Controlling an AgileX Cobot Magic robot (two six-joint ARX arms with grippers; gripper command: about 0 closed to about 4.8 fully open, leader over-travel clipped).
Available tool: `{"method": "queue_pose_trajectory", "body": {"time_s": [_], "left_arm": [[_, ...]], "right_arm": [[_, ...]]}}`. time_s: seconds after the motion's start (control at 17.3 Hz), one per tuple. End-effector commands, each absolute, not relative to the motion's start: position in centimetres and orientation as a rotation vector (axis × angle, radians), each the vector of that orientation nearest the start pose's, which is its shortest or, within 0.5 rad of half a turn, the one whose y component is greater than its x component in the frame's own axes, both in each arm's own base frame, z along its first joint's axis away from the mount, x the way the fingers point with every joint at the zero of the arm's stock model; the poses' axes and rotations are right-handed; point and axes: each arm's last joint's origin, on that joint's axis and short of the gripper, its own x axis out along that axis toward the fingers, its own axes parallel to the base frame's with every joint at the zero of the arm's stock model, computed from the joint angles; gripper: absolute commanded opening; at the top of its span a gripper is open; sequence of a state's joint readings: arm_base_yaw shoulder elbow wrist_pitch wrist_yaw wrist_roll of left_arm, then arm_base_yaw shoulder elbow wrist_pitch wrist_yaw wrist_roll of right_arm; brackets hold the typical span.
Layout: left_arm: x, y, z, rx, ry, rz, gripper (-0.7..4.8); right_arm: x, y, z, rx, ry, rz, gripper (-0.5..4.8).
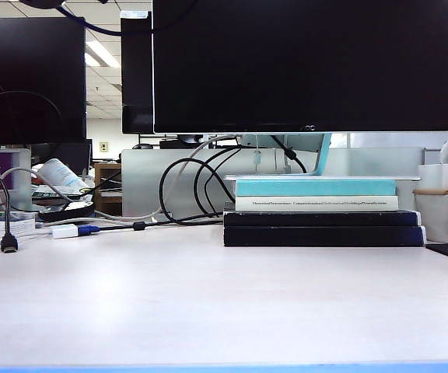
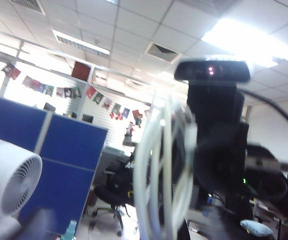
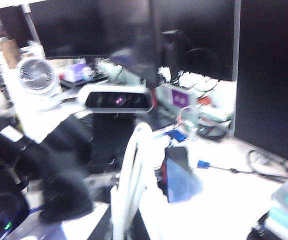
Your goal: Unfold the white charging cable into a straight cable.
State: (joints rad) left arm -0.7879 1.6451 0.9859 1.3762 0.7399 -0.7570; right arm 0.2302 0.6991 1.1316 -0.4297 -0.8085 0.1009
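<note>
The white charging cable (image 2: 161, 170) is a coil of several loops held up in the air. It is blurred in both wrist views and absent from the exterior view. My right gripper (image 3: 131, 226) is shut on the coil (image 3: 134, 170), which rises straight from between its jaws. In the left wrist view the right arm (image 2: 216, 130) stands just behind the coil. My left gripper (image 2: 129, 220) points up at the ceiling, and its blurred fingers (image 2: 40, 220) stand wide apart on either side of the coil without touching it. Neither gripper shows in the exterior view.
A large monitor (image 1: 302, 66) stands over a stack of books (image 1: 321, 214) at the back of the white table (image 1: 224, 303). Black cables (image 1: 197, 186), a white adapter with a blue plug (image 1: 72, 230) and a hanging black plug (image 1: 8, 244) lie at the back left. A white fan (image 3: 36, 77) stands off the desk.
</note>
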Motion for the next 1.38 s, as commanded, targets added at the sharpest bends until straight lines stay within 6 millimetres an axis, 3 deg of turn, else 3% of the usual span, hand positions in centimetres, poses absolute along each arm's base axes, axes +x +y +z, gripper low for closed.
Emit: {"method": "queue_pose_trajectory", "body": {"time_s": [0.06,0.12,0.17,0.23,0.29,0.35,0.4,0.46,0.63,0.81,1.04,1.21,1.38], "left_arm": [[22.3,-25.2,32.6,-0.608,-0.209,-1.686,2.99],[21.9,-25.5,32.6,-0.611,-0.205,-1.701,2.99],[21.7,-25.9,32.3,-0.602,-0.167,-1.716,1.23],[21.8,-25.9,32.2,-0.599,-0.151,-1.718,-0.12],[21.8,-25.9,32.2,-0.592,-0.145,-1.729,-0.05],[21.6,-25.8,32.3,-0.585,-0.157,-1.756,-0.06],[21.5,-25.7,32.5,-0.582,-0.156,-1.793,-0.06],[21.4,-25.6,32.5,-0.581,-0.149,-1.808,-0.05],[21.8,-25.2,32.4,-0.577,-0.091,-1.846,-0.06],[25.0,-21.7,32.5,-0.581,-0.036,-1.758,-0.05],[26.9,-19.0,32.3,-0.568,0.057,-1.745,-0.05],[25.9,-20.4,32.2,-0.571,0.101,-1.807,-0.06],[26.2,-21.1,31.4,-0.543,0.147,-1.773,-0.05]], "right_arm": [[9.5,4.6,43.0,0.095,0.045,1.067,-0.05],[9.6,5.1,42.8,0.093,0.038,1.103,-0.05],[9.5,5.4,42.9,0.091,0.017,1.106,-0.05],[9.4,5.4,43.0,0.09,0.013,1.115,-0.05],[9.4,5.4,43.0,0.089,0.014,1.118,-0.05],[9.4,5.4,43.0,0.08,0.009,1.118,0.4],[9.4,5.4,43.0,0.079,0.008,1.116,2.08],[9.4,5.4,42.9,0.08,0.011,1.112,2.67],[9.6,5.3,42.6,0.071,0.037,1.034,2.67],[8.9,4.8,41.7,0.027,0.106,0.929,2.68],[7.9,4.3,41.8,-0.011,0.064,0.856,2.67],[9.4,4.9,41.5,-0.018,0.102,0.898,2.67],[10.4,5.5,41.2,0.003,0.149,0.971,2.66]]}}
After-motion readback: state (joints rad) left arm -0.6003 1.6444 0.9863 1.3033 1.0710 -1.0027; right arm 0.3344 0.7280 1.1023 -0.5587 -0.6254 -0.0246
